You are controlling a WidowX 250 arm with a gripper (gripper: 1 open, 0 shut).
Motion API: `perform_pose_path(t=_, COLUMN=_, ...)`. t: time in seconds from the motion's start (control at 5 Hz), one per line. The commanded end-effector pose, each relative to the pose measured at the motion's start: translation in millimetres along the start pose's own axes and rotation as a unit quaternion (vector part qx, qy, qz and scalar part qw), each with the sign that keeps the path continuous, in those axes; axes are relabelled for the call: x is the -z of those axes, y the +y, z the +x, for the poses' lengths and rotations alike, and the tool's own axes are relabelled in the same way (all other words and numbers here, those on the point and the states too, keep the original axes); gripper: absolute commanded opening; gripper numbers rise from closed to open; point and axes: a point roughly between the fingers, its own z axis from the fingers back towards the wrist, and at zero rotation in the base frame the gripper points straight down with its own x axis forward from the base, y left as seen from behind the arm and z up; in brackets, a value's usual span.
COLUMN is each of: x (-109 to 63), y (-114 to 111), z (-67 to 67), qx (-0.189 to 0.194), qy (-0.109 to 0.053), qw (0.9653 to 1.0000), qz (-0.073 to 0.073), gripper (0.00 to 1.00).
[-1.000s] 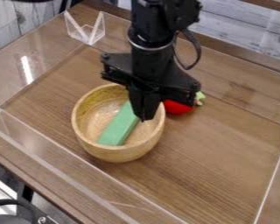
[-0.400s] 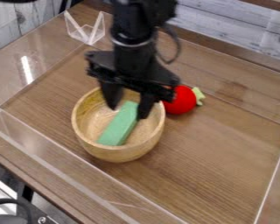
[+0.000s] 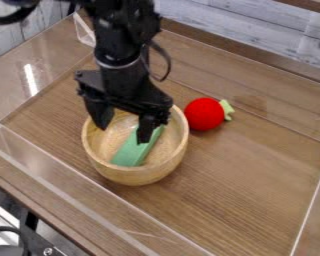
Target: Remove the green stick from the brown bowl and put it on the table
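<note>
- The gripper (image 3: 124, 122) hangs over the brown bowl (image 3: 116, 170), pointing almost straight down, its 2 black fingers (image 3: 151, 128) spread wide.
- 1 finger reaches down by the bowl's left rim and the other comes down inside the bowl toward its right side.
- Nothing sits between the fingers; the gap between them shows only the bowl's pale interior.
- The green stick (image 3: 133, 150) lies inside the bowl, leaning along the inner wall from the floor up toward the right rim.
- The right finger's tip stands just over the stick's upper end; whether it touches cannot be told from this view.
- The bowl rests on the table (image 3: 243, 190), toward the near left, inside the clear acrylic walls (image 3: 303, 215).
- A red round toy (image 3: 208, 112) with a green tip lies on the tabletop to the bowl's right, apart from it.
</note>
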Motion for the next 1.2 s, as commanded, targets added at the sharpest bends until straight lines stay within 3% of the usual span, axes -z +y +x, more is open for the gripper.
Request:
perform_pose_path(t=0.0, x=10.9, y=3, z=4.3, qx=-0.001, qy=-0.003, qw=1.0, qz=0.0, gripper=1.0)
perform_pose_path(t=0.8, x=50.8, y=8, z=6.3, qx=-0.01, qy=0.018, qw=0.9998, qz=0.0, gripper=1.0)
perform_pose_path(t=1.0, x=55.8, y=8, z=6.9, qx=-0.01, qy=0.02, qw=0.9998, qz=-0.002, gripper=0.0)
